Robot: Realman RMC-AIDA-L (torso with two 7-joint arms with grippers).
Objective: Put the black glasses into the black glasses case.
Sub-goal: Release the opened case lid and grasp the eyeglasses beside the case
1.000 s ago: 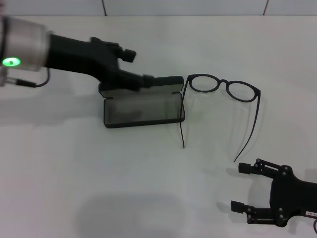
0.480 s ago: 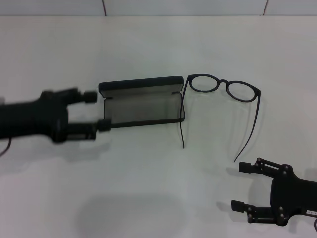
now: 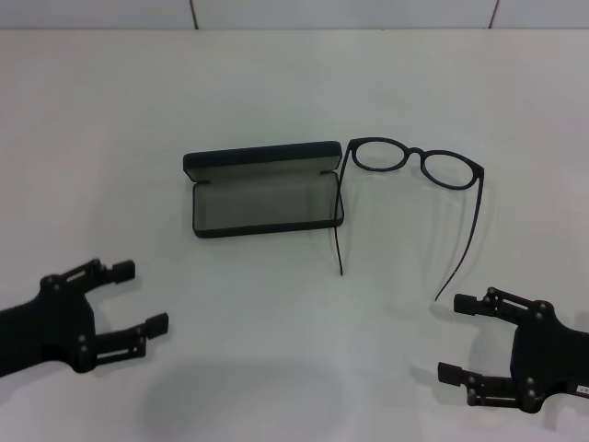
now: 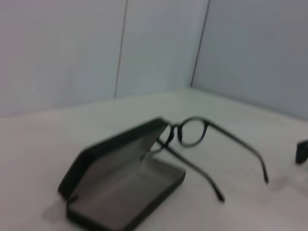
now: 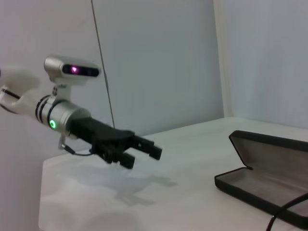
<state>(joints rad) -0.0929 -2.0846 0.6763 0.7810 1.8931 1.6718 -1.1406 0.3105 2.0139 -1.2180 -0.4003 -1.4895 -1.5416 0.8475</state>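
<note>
The black glasses case lies open in the middle of the white table, lid tilted back, grey lining bare. The black glasses lie just right of it, rims at the back, both temple arms unfolded toward the front; the left temple runs by the case's right end. My left gripper is open and empty at the front left, well apart from the case. My right gripper is open and empty at the front right, in front of the right temple tip. The left wrist view shows the case and glasses. The right wrist view shows the case and the left gripper.
The white table is bounded at the back by a pale panelled wall. Nothing else lies on it.
My left arm has drawn back from the case's lid to the front left of the table and hangs open there. The case stays open. My right gripper has hardly moved.
</note>
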